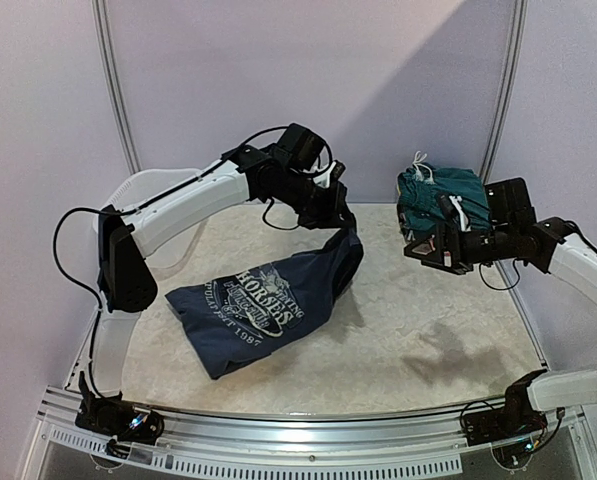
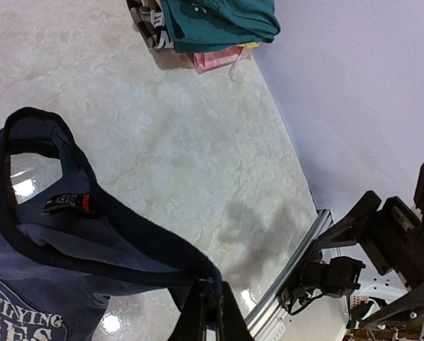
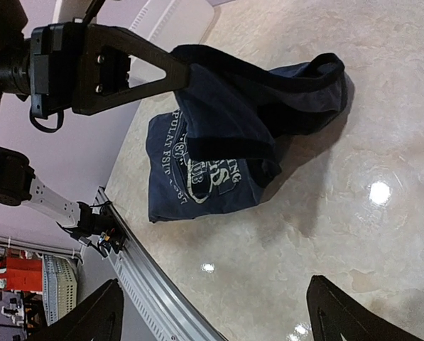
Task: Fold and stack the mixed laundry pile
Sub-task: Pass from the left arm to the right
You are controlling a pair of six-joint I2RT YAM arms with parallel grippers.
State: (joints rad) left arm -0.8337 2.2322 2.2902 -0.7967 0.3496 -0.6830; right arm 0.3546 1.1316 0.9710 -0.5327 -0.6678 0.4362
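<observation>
The table lay below both sets of fingers. The navy T-shirt hung from the left gripper. Its fingers were pressed together on the dark neckband. The printed body trailed down and away from them onto the table.

The folded stack, teal shorts uppermost, sat close beside the right gripper, out of the line of its fingers. Those fingers stood wide apart with nothing between them and faced the shirt.

Handling judgement:
- The shirt appeared light, limp and non-slippery. It would sag from any single pinch and offered no stiffness to push against.
- The doubled neckband gave a firm hold.
- A second hold by the free fingers, at a shoulder seam or the hem opposite the clamped point, would likely be needed to spread the cloth flat.
</observation>
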